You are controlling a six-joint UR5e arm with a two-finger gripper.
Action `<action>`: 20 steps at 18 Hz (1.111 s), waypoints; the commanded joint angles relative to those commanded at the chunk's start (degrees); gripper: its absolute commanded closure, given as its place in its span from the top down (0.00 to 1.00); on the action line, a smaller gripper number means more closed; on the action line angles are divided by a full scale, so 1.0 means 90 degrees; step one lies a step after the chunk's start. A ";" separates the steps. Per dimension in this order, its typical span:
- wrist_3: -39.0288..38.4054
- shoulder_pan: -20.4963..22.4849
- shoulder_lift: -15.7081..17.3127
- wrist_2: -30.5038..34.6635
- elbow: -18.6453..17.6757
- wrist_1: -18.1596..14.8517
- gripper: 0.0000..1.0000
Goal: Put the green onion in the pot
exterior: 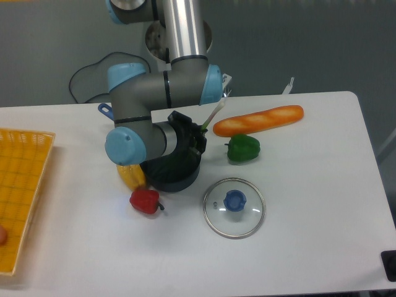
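The white table [309, 204] fills most of the scene, its far edge running against a dull grey-blue wall [322, 43], with a black cable [83, 71] looping down behind the arm. The arm [162, 93] leans low over the middle of the table, its wrist tucked down over the pot [176, 176], which sits dark and round just under the black gripper [189, 141]. The fingers are nearly closed, pinched on the green onion's stalk. The green onion [213, 114] pokes up at a slant from beside the gripper, its pale end pointing up and to the right toward the wall; its dark stalks go down toward the pot, but I cannot make out how far inside they reach. A bit of the pot's blue handle [105, 110] shows behind the arm on the left.

Just to the right lies a long baguette [260, 120], and near its lower side a green bell pepper [242, 148]. A yellow pepper [129, 176] touches the pot's left side, with a red pepper [145, 201] just below it. The glass lid [234, 207] with its blue knob lies flat in front of the pot. A yellow basket [21, 185] sits at the far left edge.
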 joint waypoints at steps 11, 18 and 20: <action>-0.0215 -0.0098 -0.0117 0.0000 0.0039 -0.0010 0.08; -0.0186 -0.0098 -0.0146 0.0029 0.0000 0.0000 0.58; -0.0186 -0.0098 -0.0156 0.0068 0.0000 0.0010 0.78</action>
